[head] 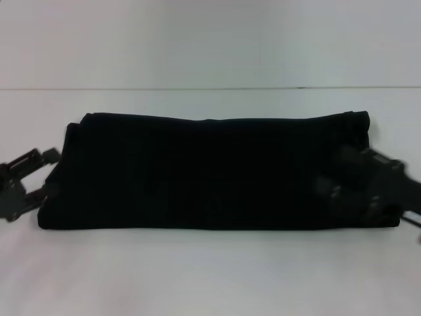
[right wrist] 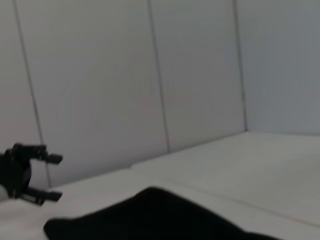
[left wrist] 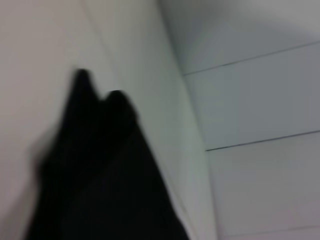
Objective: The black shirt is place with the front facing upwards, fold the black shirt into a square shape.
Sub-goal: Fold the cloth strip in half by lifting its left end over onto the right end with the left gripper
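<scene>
The black shirt [head: 204, 172] lies on the white table as a long folded band with only plain black cloth showing; no lettering or label is visible. My left gripper [head: 46, 176] is at the band's left end, open, with its fingers pointing toward the cloth edge. It also shows far off in the right wrist view [right wrist: 51, 178], fingers spread. My right gripper [head: 358, 187] is over the band's right end, blurred. The shirt also shows in the left wrist view [left wrist: 105, 180] and in the right wrist view [right wrist: 160, 215].
The white table [head: 210, 270] runs in front of the shirt and behind it to a white panelled wall [head: 210, 39]. No other objects are in view.
</scene>
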{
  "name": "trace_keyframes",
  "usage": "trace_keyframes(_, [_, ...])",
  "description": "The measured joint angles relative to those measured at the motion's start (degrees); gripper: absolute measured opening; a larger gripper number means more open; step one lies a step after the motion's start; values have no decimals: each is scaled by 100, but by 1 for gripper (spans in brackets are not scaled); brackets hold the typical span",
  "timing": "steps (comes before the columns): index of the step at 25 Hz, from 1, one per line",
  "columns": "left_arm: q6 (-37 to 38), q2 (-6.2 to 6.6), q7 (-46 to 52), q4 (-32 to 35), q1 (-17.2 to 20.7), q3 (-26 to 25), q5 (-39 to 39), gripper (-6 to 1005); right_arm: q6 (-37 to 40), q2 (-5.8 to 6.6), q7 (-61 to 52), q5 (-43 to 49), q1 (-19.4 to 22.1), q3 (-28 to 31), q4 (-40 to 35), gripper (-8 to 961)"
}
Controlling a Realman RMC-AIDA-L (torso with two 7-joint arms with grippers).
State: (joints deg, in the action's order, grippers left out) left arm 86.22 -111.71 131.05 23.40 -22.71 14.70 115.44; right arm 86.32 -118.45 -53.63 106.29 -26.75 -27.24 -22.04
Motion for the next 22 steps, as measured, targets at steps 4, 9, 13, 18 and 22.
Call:
trace_keyframes(4, [-141, 7, 267, 119, 84, -13, 379, 831, -393, -117, 150, 333, -226, -183, -49, 861])
trace_keyframes(9, [-99, 27, 790, 479, 118, -15, 1030, 853, -678, -144, 208, 365, -338, -229, -7, 946])
trace_keyframes(13, [-134, 39, 1146, 706, 198, -27, 1282, 853, -730, -135, 208, 374, -360, -302, -7, 946])
trace_keyframes(18, [-293, 45, 1270, 701, 215, -32, 1345, 853, -746, -131, 207, 378, -367, -383, -7, 946])
trace_keyframes(22, [-489, 32, 1343, 609, 149, 19, 1360, 852, -804, -138, 207, 382, -380, -452, -9, 946])
